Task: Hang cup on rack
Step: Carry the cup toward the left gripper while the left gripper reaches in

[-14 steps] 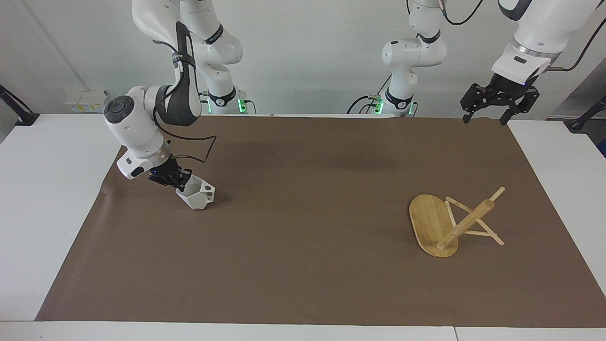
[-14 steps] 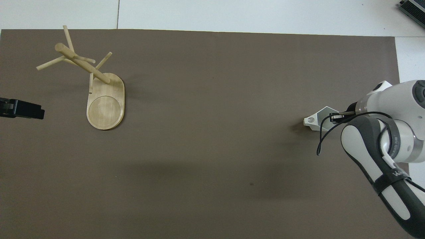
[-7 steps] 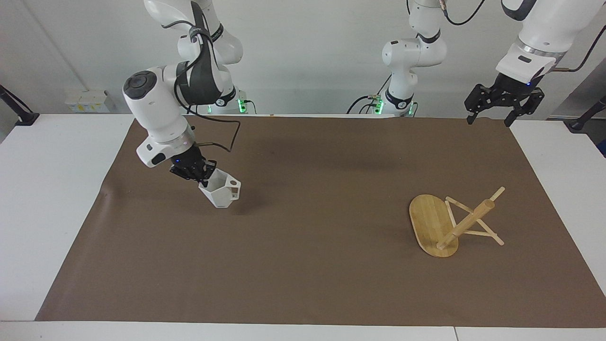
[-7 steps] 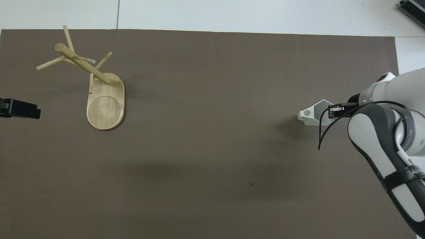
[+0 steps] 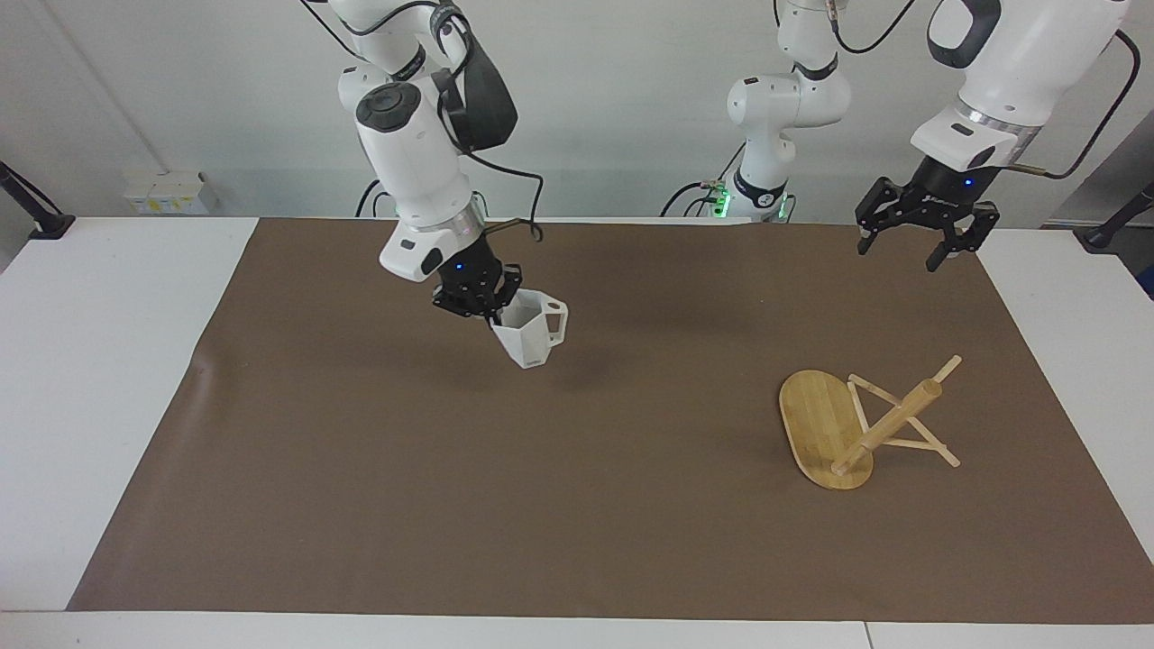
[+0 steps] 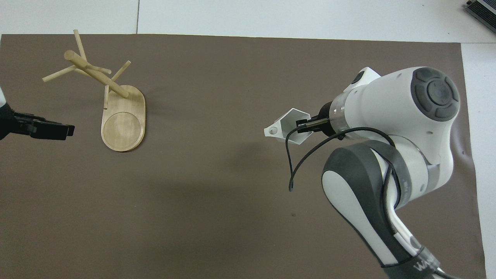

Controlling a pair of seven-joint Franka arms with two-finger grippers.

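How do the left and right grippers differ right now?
The right gripper is shut on the rim of the cup, carrying it above the brown mat; the left gripper is open and holds nothing. The right gripper is over the middle of the mat; the left hangs over the mat's edge at the left arm's end, with the rack standing apart from it. Both are black and off the table.

We can read only a few white letters, "WA", on the right arm's [image 6: 387, 217] grey strap.

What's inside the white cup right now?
The cup, held up by the right gripper, shows only bare white inner wall; one finger reaches inside the rim. The bottom is hidden.
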